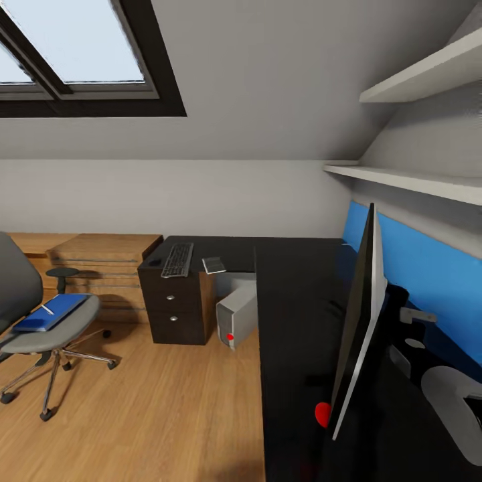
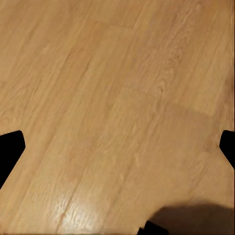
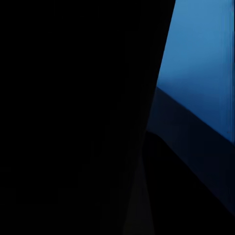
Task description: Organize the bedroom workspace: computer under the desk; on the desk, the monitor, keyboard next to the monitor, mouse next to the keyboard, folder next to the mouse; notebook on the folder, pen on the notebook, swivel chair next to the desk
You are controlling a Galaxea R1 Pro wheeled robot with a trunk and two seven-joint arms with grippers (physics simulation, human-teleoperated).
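Attic bedroom, sloped ceiling with skylight, wood floor, blue wall panel along the right. L-shaped desk runs from the far wall toward the near right; monitor is held edge-on in the right gripper, over its near right part. Keyboard lies on the far left end above the drawer unit, a small dark mouse just left of it, a flat grey item beside it on the right, too small to identify. Computer sits on the floor under the desk. Swivel chair stands well apart at left, carrying the folder with the pen on top. Left gripper over bare floor, fingers spread wide, holding nothing. Right fingers: holding the monitor, view dark. Judgement: keyboard and mouse need moving beside the monitor; next move calls for driving toward the far end.
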